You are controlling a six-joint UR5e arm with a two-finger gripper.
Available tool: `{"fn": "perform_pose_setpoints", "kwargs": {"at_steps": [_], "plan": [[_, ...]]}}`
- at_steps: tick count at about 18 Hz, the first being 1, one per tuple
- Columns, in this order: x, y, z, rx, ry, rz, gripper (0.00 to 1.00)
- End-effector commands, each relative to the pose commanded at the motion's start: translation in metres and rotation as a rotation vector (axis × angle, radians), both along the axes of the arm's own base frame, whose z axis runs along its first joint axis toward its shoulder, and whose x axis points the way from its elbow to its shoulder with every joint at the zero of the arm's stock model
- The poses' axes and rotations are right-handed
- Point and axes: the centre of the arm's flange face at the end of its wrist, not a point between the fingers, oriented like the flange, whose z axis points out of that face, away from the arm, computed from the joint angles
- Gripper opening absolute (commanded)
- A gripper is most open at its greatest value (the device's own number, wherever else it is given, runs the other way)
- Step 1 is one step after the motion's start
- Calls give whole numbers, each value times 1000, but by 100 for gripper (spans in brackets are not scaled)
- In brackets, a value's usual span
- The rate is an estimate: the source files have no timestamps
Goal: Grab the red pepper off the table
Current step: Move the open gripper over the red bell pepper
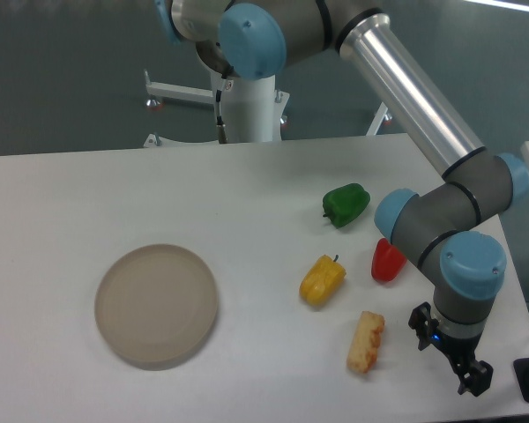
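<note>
Right of centre on the table (247, 176), the red pepper (387, 262) lies partly hidden behind my wrist joint; only its left half shows. Green pepper (346, 204) sits up and left of it, yellow pepper (323, 280) to its left, both apart from it. A pale orange-flecked food piece (366, 341) lies below the yellow one. Beige plate (156, 305) is well off to the left, not relevant.

Gripper (465, 372) hangs near the table's right front edge, below and right of the red pepper, not touching anything. It holds nothing. Fingers are dark and small at this angle, but I can tell the jaws are spread.

My read: I'm at the approach step, no grasp yet. Plan for doing it well:
- confirm jaws fully spread before descending
- lift first, then translate up-left over the pepper, so the wrist doesn't sweep it
- come straight down and centre on the body, not the stem
- glossy rounded skin will likely slip, so close across the widest part, fingers low
- keep the closing axis away from the yellow pepper side

Main risk I see is the elbow or wrist nudging the pepper, since it sits right against the arm from this view.
</note>
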Motion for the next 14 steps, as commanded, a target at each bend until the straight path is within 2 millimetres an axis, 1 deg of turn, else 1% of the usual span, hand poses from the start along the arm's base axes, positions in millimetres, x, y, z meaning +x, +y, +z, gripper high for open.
{"fn": "perform_pose_setpoints", "kwargs": {"at_steps": [3, 5, 8, 10, 12, 14], "plan": [[1, -1, 7, 20, 8, 12, 100], [7, 2, 10, 20, 10, 21, 100], [16, -7, 19, 21, -16, 85, 100], [28, -25, 31, 15, -51, 170, 100], [37, -41, 36, 1, -81, 231, 100], [53, -60, 39, -20, -109, 283, 100]]}}
